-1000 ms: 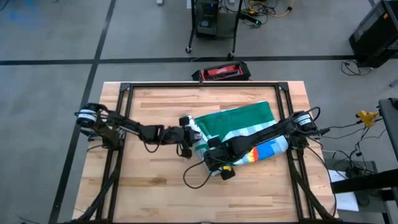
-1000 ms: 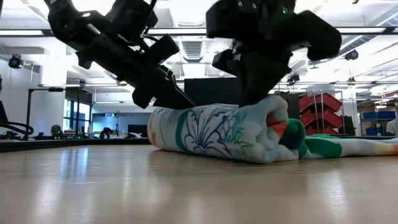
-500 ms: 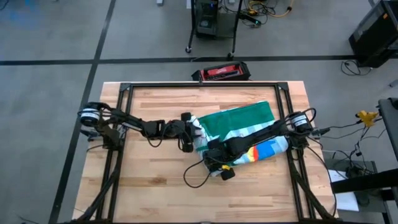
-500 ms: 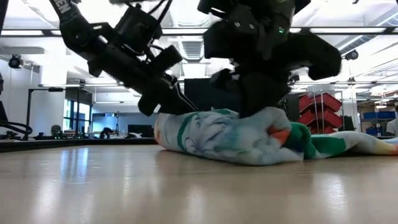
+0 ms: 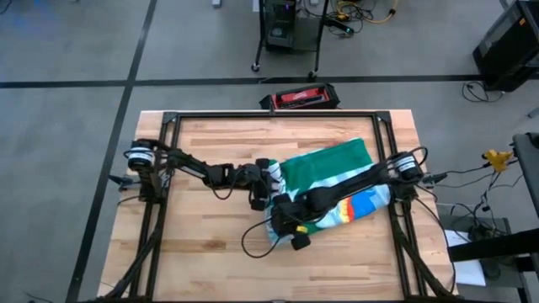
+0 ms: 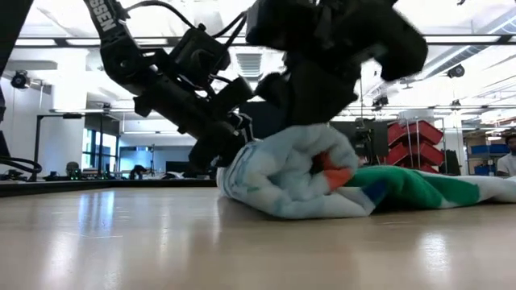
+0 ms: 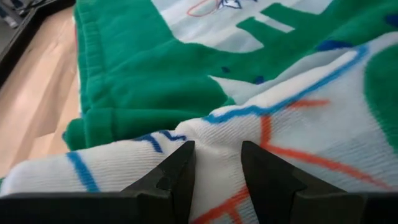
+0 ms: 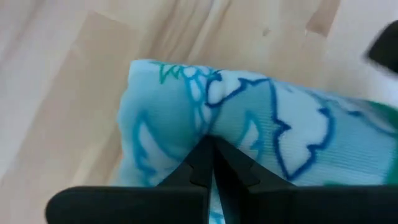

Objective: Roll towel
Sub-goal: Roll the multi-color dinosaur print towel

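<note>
The towel (image 5: 328, 168) lies on the wooden table, right of the middle. Its left part is rolled into a thick pale printed roll (image 6: 290, 173). The green back (image 5: 324, 160) lies flat to the right of the roll. My left gripper (image 5: 269, 180) is at the roll's left end, shut on the cloth. My right gripper (image 5: 286, 220) is at the roll's near left corner, shut on the cloth, and in the low view (image 6: 310, 97) it stands above the roll. My left gripper pinches a raised fold of the pale printed cloth (image 7: 217, 127) between its two fingers (image 7: 177, 171) at the roll's left end. It comes slanting down from the table's left. The roll lies on the table. My right gripper pinches the pale blue printed cloth (image 8: 208, 121) on the roll's outer layer, near its left end. The fingers (image 8: 202, 158) come from above, pointing down. The roll rests on the table under them.
A black metal frame (image 5: 269, 115) runs round the table top. A red and black case (image 5: 299, 98) lies on the floor beyond the far edge. Bare wood (image 5: 210, 236) lies to the left and near side of the towel.
My left gripper has gone down toward the table and a little toward its right edge, still shut on the cloth. The roll's left end has gone a little toward the right edge. The roll now stands taller and rounder in the low view.
</note>
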